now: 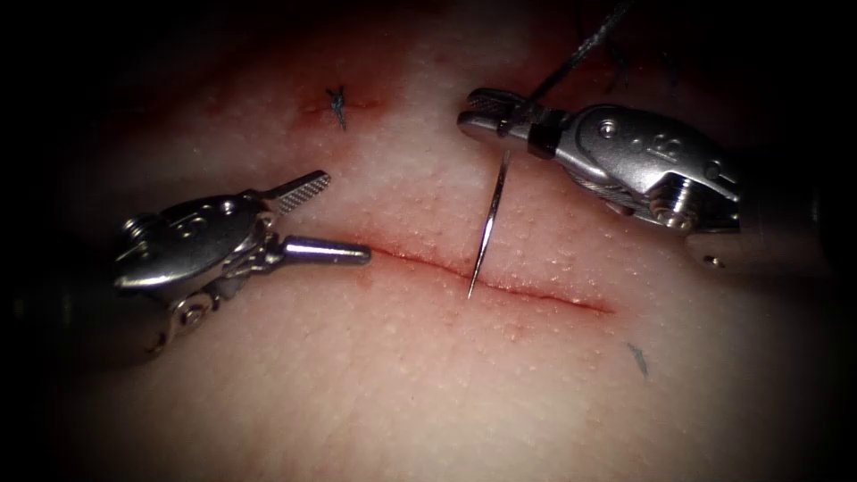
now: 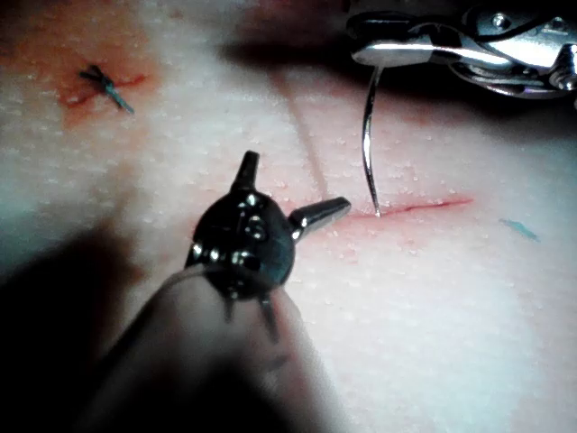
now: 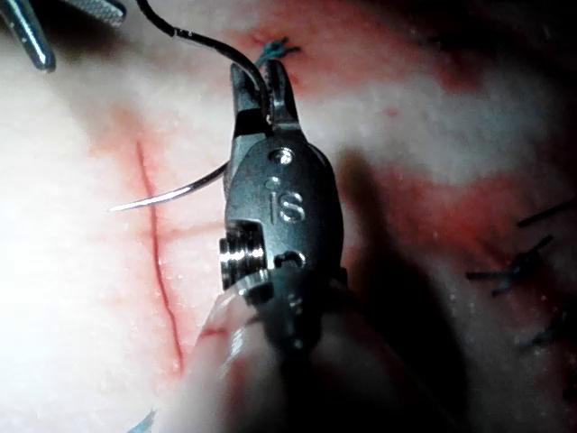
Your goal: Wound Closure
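Right end effector (image 1: 486, 109) clamped the thin curved steel needle (image 1: 487, 228) near its thread end, tip poised at the red cut (image 1: 500, 287); left end effector (image 1: 335, 217) apart, empty.

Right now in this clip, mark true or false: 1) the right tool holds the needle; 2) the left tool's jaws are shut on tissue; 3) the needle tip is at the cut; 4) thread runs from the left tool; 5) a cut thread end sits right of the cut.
1) True: the right tool grips the needle near its thread end.
2) False: the left tool is open and holds nothing.
3) True: the tip meets the cut.
4) False: the thread leaves the right tool.
5) True: a thread end lies there.
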You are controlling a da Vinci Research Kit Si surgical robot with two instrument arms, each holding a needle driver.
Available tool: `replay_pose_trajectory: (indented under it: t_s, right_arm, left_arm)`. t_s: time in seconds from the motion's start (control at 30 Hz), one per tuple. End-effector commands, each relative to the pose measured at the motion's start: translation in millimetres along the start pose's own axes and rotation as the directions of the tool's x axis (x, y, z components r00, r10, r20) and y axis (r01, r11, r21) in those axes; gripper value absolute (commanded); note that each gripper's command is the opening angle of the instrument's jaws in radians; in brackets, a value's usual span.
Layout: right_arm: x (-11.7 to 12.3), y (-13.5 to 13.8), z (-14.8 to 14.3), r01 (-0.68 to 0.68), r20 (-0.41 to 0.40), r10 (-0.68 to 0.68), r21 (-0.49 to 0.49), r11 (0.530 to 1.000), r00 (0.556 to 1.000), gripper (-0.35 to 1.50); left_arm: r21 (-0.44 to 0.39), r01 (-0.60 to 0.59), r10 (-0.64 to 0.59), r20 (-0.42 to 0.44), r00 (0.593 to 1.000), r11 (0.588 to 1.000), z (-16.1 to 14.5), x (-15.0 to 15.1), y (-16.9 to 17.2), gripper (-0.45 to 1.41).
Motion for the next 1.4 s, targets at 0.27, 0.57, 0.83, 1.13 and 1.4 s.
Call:
replay_pose_trajectory:
  t_s: [0.27,0.57,0.83,1.13,1.4]
  right_arm:
    - [-1.1,-1.1,3.7,0.066,-0.014,-0.066,-0.004,0.998,0.998,-0.35]
    - [-1.0,-0.9,5.7,0.181,-0.053,-0.180,0.017,0.983,0.982,-0.35]
    - [-1.3,-1.6,7.2,0.289,-0.087,-0.285,0.038,0.956,0.954,-0.35]
    - [-2.0,-2.3,8.0,0.406,-0.115,-0.400,0.033,0.913,0.909,-0.35]
    - [-2.6,-2.0,7.8,0.481,-0.116,-0.476,0.020,0.876,0.872,-0.35]
  left_arm:
    - [0.007,-0.107,0.106,0.030,0.994,0.994,3.2,-3.3,-0.8,0.05]
    - [-0.006,-0.187,0.185,0.190,0.964,0.982,5.5,-7.3,-0.1,-0.37]
    - [-0.038,-0.216,0.216,0.320,0.922,0.976,6.0,-10.1,0.8,-0.37]
    - [-0.036,-0.214,0.211,0.393,0.895,0.976,6.1,-11.8,0.4,-0.28]
    - [-0.043,-0.219,0.217,0.417,0.883,0.975,5.7,-12.2,0.2,-0.23]
